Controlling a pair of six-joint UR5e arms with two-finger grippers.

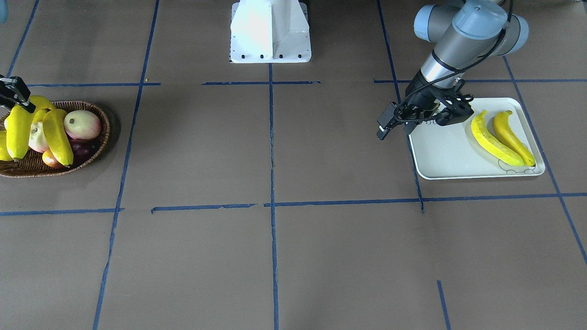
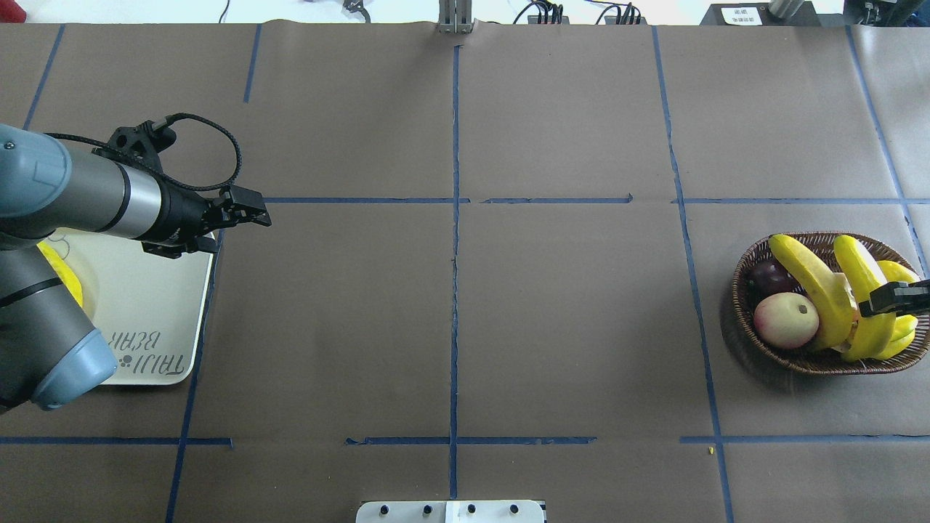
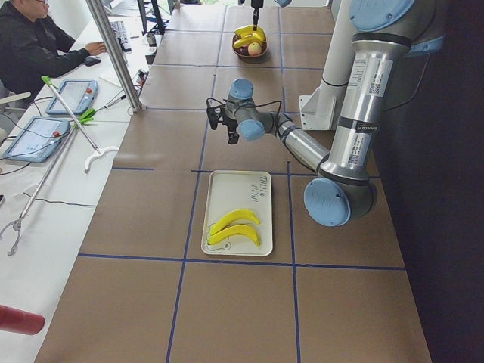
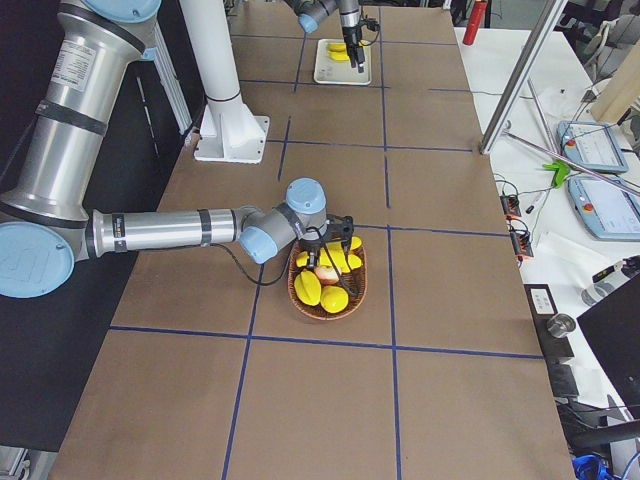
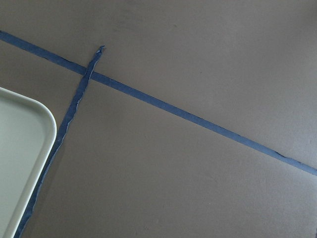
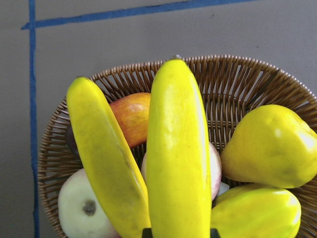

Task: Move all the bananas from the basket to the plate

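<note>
Two long, curved, bright yellow bananas (image 1: pixel 495 143) are laid side by side, touching, on the flat rectangular off-white plate (image 1: pixel 440 156) with rounded corners and a raised rim. The plate is set toward the left end of the brown paper-covered table (image 1: pixel 275 256), which is marked with blue tape lines (image 1: pixel 272 151). Both fruits are found at the end of the plate that bears the bear-face drawing, away from the "TAIJI BEAR" lettering. Two more bananas are seen in the shallow oval brown woven wicker basket (image 2: pixel 741 290), which is placed toward the right end of the table. One of them (image 2: pixel 810 280) is propped across a round pink-cream fruit (image 2: pixel 785 323), with a dark purple fruit (image 2: pixel 770 276) just beside it. The other (image 2: pixel 857 272) is piled on the rest of the fruit and is clasped across its middle by the right gripper (image 2: pixel 883 299), whose fingers are pressed against its two sides. Plump yellow-green fruits (image 6: pixel 270 146) are packed into the basket beside the held banana. The left gripper (image 2: pixel 258 211) is held above the table just beyond one corner of the plate, near a crossing of the tape lines. Its jaws are parted and nothing is carried between them. In the left side view, a seated person (image 3: pixel 34 53) is shown at a white desk along the table's far edge.
</note>
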